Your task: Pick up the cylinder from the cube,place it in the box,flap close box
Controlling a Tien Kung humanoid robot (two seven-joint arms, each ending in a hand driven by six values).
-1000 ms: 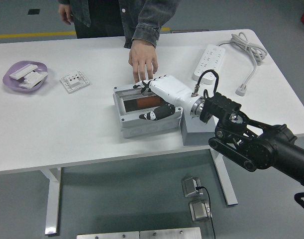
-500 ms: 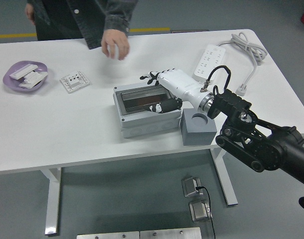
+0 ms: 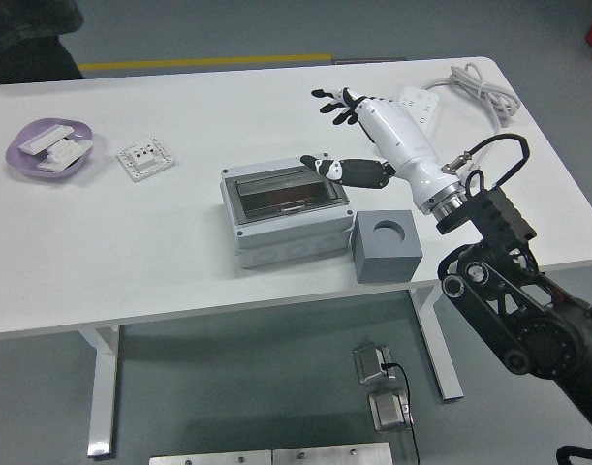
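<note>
My right hand (image 3: pixel 358 136): raised over the bench (image 3: pixel 160 242), fingers spread and holding nothing, thumb pointing left over the box; my black arm comes in from the lower right.
Box (image 3: pixel 286 213): grey, below and to the left of my hand, its dark clear flap lying flat over the top (closed, as far as I can see); my thumb tip hangs just above its far right corner, and I cannot tell whether it touches.
Cylinder: I cannot make it out for certain; something reddish shows through the flap, inside the box, lower left of my hand.
Cube (image 3: pixel 386 244): grey, with a round hole in its top face showing nothing in it; it sits just right of the box, below my wrist, toward the bench's near edge.
Power strip (image 3: pixel 417 102): white, right behind my hand, its cable coiling off to the far right.
Purple dish (image 3: pixel 46 145): well away to the left, with white parts in it.
White switch plate (image 3: pixel 146 158): left of the box, near the dish.
</note>
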